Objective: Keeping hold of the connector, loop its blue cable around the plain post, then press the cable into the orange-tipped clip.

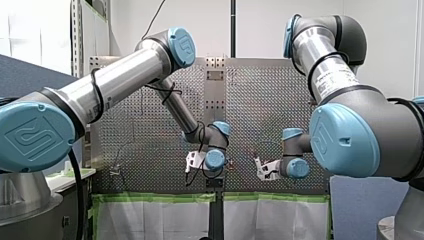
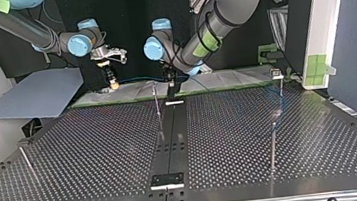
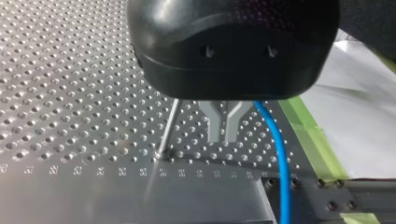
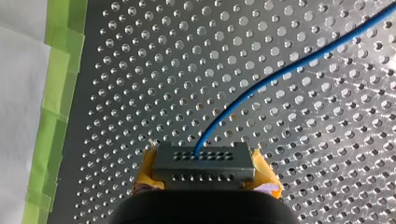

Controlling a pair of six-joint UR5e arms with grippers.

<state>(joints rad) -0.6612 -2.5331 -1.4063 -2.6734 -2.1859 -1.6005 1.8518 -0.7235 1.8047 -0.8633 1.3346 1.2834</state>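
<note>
At the top view's left my right arm comes in, and my right gripper [image 2: 112,82] hangs over the far edge of the desk [image 2: 96,149]. In the right wrist view its jaws are closed on the connector [image 4: 204,161], a grey block with rows of small holes. The yellow pads [image 4: 145,173] press on its two short ends. The connector is held over the perforated plate, near a strip of green tape [image 4: 58,93] and a white sheet [image 4: 18,93].

The blue cable [image 4: 280,74] comes out of the connector's face and bends away across the holes. In the top view it runs low along the far edge of the desk, toward the middle.

Next to the right, near the middle seam of the desk, stands the plain post [image 3: 167,128], a thin metal rod. It is upright and just beside my left gripper [image 3: 224,133].

My left arm comes in at the top view's right and reaches down to this place. In the left wrist view the jaws are drawn together, with only a thin slit between the metal fingers [image 3: 215,126], and I see nothing held in this slit. The blue cable passes just beside the fingers, on the side away from the plain post. Whether it touches them I cannot tell. So the post is on one side of the fingers and the cable on the other, and the cable is not around the post.

Far at the top view's right, well apart from both grippers, stands a second thin post [image 2: 280,87] with a small pale head. The colour of its tip I cannot tell.
</note>
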